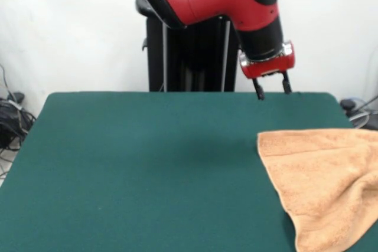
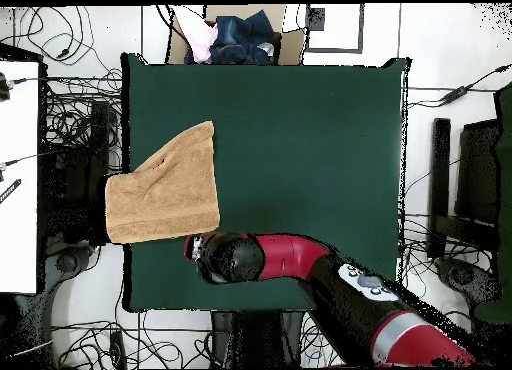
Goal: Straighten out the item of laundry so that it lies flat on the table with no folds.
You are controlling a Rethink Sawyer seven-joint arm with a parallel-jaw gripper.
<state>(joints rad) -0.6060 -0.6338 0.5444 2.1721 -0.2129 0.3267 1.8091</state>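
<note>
One tan towel (image 1: 322, 190) lies at about four o'clock on the green table (image 1: 142, 169) in the front view, rumpled, with a fold ridge, and its edge hangs past the table side. Farther back, at about one o'clock, the gripper (image 1: 272, 91) hovers above the far edge with fingers apart, holding nothing.
</note>
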